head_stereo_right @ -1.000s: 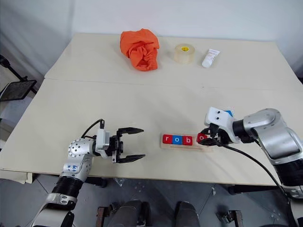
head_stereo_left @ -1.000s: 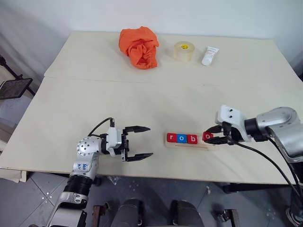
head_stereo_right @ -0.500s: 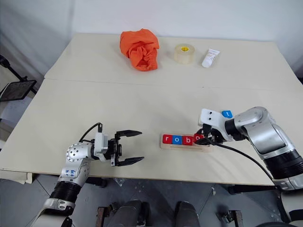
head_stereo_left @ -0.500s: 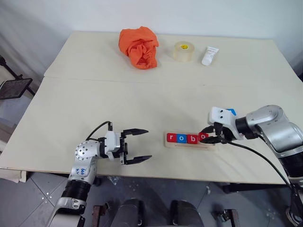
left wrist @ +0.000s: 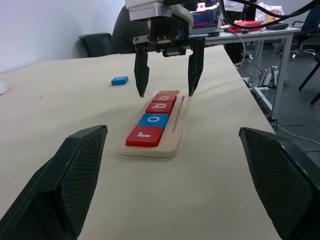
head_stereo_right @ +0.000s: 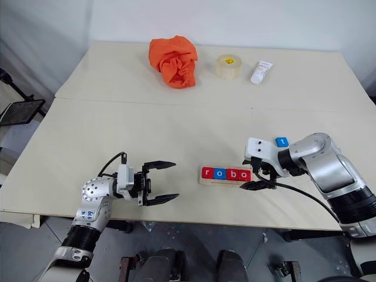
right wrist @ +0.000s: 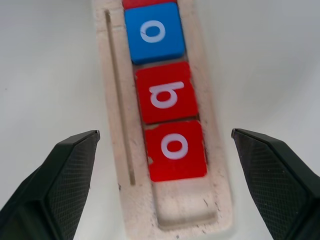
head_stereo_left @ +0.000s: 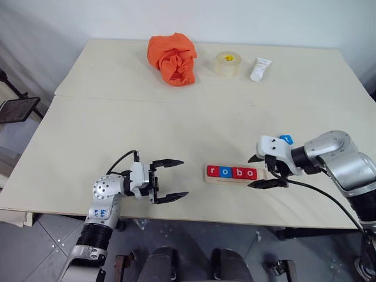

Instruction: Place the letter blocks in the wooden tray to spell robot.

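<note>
**A:** What do you see from your head camera?

**Me:** Low in the middle of the frame, the wooden tray point(head_stereo_left: 235, 175) lies on the counter point(head_stereo_left: 176, 117). Four letter blocks point(head_stereo_left: 232, 172) sit in it: r, o, b, o. My right fingers point(head_stereo_left: 261, 171) are spread wide at the tray's right end, holding nothing. My left fingers point(head_stereo_left: 171, 179) at lower left are spread too, with nothing in them. The blue t block point(head_stereo_right: 282, 141) lies at middle right, just behind my right wrist.

**A:** And your left wrist camera?

**Me:** The tray is in the middle, and the t block sits at upper left, near it.

**A:** Your right wrist camera?

**Me:** The last red o point(right wrist: 175, 150) is low in the middle. Below it is one free spot.

**A:** How would you grab the t?

**Me:** It looks small, flat, hard and light. It may slide, so I'd pinch its two side edges.
</note>
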{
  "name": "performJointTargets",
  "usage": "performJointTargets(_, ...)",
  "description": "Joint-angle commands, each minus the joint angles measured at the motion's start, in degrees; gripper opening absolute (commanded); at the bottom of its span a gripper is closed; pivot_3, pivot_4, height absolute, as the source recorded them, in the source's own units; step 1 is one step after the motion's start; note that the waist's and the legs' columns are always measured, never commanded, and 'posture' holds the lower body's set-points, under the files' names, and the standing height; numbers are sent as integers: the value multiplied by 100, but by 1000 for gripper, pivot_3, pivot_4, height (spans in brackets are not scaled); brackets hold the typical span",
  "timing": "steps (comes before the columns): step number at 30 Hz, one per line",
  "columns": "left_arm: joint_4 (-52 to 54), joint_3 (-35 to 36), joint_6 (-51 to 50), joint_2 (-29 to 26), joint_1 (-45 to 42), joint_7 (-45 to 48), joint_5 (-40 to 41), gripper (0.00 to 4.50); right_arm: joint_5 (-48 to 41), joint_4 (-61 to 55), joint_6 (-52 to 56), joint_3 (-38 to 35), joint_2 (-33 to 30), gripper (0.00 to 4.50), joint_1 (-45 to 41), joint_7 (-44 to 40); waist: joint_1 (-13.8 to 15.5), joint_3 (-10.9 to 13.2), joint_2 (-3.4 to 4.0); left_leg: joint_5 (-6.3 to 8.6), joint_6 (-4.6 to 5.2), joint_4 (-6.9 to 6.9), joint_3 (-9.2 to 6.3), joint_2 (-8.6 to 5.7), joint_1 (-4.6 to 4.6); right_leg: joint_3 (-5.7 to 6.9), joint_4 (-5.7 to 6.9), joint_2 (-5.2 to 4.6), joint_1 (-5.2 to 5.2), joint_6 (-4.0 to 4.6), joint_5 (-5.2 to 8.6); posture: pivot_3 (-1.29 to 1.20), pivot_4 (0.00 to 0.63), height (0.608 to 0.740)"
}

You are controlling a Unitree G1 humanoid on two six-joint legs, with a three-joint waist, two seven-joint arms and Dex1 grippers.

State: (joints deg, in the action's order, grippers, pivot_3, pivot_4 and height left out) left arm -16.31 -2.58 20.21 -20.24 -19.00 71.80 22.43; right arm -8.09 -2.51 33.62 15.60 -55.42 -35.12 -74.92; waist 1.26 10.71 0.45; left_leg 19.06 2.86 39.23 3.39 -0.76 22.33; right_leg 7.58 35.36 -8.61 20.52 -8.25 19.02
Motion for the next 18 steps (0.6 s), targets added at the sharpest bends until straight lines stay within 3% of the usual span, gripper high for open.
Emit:
performJointTargets(1,48,32,109,19,-33,-26,27,4500,-181,-261,166,-482,-224,4464,179,92,8,0,0,0,0,0,0,0,0,0,0,0,0,0,0,0,150,740)
performJointTargets(3,25,26,117,29,-47,-22,24,4500,-213,-305,170,-623,-293,4464,348,130,9,0,0,0,0,0,-2,0,0,1,0,0,-1,0,0,0,150,740)
performJointTargets(6,-20,12,130,48,-81,-10,23,4500,-226,-343,95,-812,-405,3890,637,214,6,0,0,0,0,0,-3,-1,0,1,1,0,-2,0,0,0,150,740)
performJointTargets(16,-64,21,140,52,-116,10,24,4500,-229,-220,14,-857,-322,379,765,355,-7,0,0,0,0,0,1,2,-1,0,1,1,-1,0,0,0,150,740)
performJointTargets(17,-51,24,135,47,-109,3,24,4500,-211,-183,-4,-815,-288,65,764,372,-6,0,0,0,0,0,1,1,-1,-1,0,1,-1,0,0,0,150,740)
performJointTargets(18,-32,28,132,39,-95,-1,24,4500,-209,-161,-17,-779,-254,23,766,372,2,0,0,0,0,0,1,1,-1,-1,0,1,-1,0,0,0,150,740)
